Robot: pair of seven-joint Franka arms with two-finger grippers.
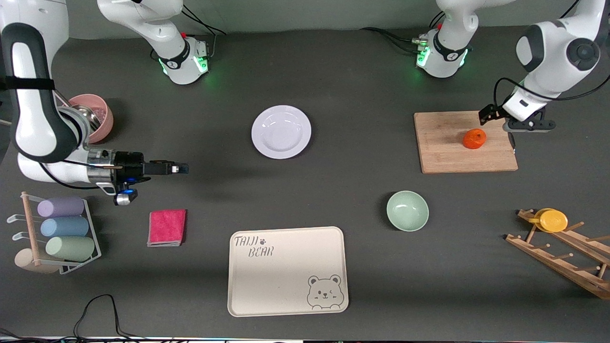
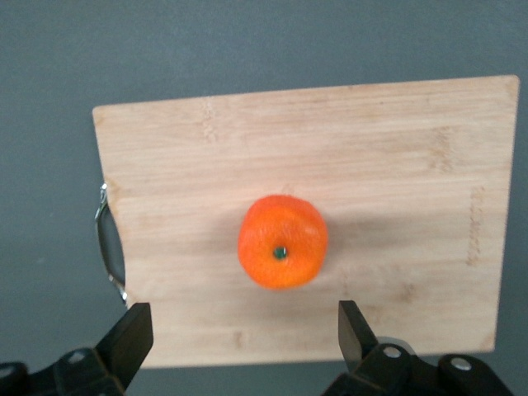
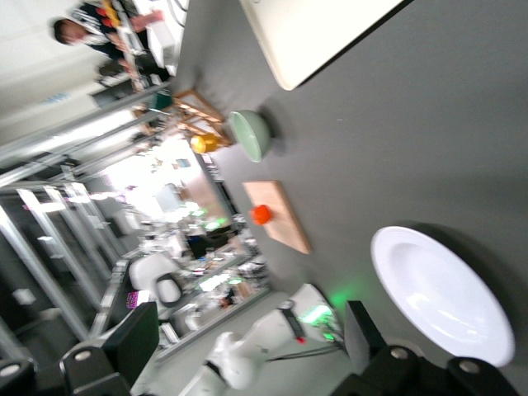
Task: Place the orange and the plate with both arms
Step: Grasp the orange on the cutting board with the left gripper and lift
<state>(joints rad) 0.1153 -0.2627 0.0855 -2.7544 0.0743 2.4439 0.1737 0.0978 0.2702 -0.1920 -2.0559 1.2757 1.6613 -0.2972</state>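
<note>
bear tray [image 1: 286,286]: cream, rect., nearest front cam, mid bench.
pink cloth [image 1: 167,227]: folded, twd right arm's end.
green bowl [image 1: 407,210]: mint, upright, farther than tray, twd left arm's end.
right gripper [image 1: 183,168]: fingers released, holding nothing, over bare bench [image 1: 333,76] near cloth, apart from plate.
cutting board [image 1: 464,141]: wood, twd left arm's end.
orange [image 1: 474,138]: on board, stem dimple up.
left gripper [image 2: 243,330]: high above orange, fingers [image 2: 132,338] spread wide, not touching fruit.
plate [image 1: 281,131]: white, mid bench, farther than tray, nothing on it.
</note>
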